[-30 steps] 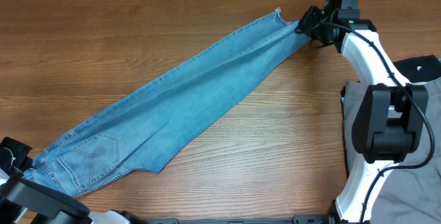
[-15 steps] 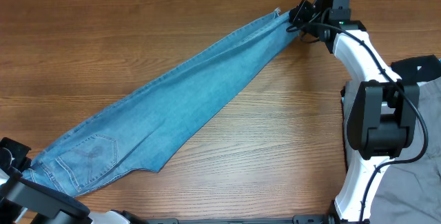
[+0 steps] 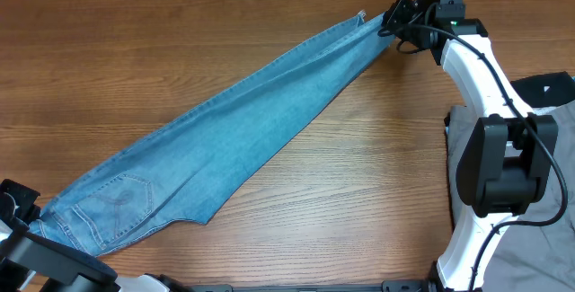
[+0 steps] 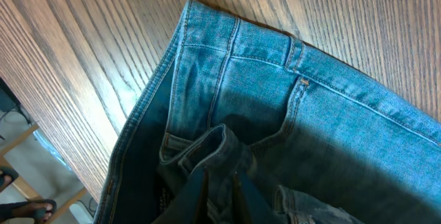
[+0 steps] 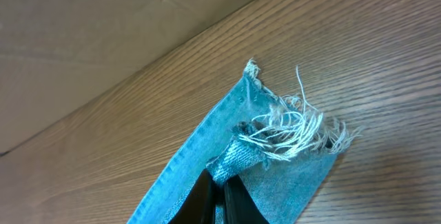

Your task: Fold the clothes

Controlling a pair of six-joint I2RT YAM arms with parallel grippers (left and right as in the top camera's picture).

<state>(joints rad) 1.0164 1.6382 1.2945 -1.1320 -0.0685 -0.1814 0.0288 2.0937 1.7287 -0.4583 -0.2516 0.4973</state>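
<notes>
Jeans (image 3: 243,130) light-blue, faded, stretched diagonally, frayed whitish at end.

At the waistband end of the jeans (image 3: 243,139), the left pincer (image 3: 27,209) is mostly cut off by the overhead view's corner. Its wrist view shows only dark finger stubs at the bottom edge, nipping a denim fold. At the hem end, the right pincer (image 5: 219,191) is cropped to its tips, pinching a fold of cloth. Well off the jeans' hem end, a grey cloth (image 3: 550,243) runs out of frame.

Overhead looks down on the whole table (image 3: 135,58); wrist cameras peer closely at opposite ends of the jeans (image 3: 243,121).
</notes>
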